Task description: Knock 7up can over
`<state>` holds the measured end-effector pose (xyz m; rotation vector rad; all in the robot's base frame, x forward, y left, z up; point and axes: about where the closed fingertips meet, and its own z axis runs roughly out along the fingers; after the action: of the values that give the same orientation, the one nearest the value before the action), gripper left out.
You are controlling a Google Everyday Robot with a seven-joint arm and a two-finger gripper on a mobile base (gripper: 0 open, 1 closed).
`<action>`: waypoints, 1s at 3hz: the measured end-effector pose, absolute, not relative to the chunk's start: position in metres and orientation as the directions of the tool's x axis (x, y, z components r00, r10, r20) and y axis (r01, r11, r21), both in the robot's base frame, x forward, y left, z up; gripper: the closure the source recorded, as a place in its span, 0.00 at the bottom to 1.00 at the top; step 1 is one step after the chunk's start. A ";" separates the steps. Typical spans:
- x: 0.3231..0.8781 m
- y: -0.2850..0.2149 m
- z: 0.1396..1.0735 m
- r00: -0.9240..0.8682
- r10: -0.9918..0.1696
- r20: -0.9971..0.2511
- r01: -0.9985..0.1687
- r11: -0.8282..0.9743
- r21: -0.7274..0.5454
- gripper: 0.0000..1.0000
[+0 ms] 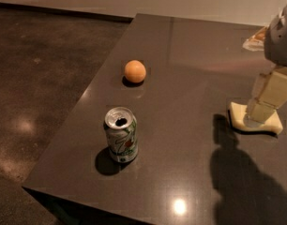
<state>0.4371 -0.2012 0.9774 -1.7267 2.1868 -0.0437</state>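
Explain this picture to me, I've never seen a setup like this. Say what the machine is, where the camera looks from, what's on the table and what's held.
One view, looking down at a dark table from above; where the camera sits is not shown. The machine is a mobile robot with one arm. Only the arm's end shows, at the right edge: the pale blocky tool, low over the table. It holds nothing. The 7up can stands upright near the front edge, its top opened. An orange ball lies farther back. The tool is well apart from both.
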 end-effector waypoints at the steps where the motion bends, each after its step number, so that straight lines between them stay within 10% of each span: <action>1: 0.426 -0.147 0.976 -0.093 -0.911 -0.402 -0.951 0.202 -0.236 0.00; 3: 0.420 -0.058 0.943 0.003 -0.858 -0.514 -0.972 0.118 -0.203 0.00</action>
<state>0.4204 -0.0576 0.9428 -1.7678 1.8821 0.2876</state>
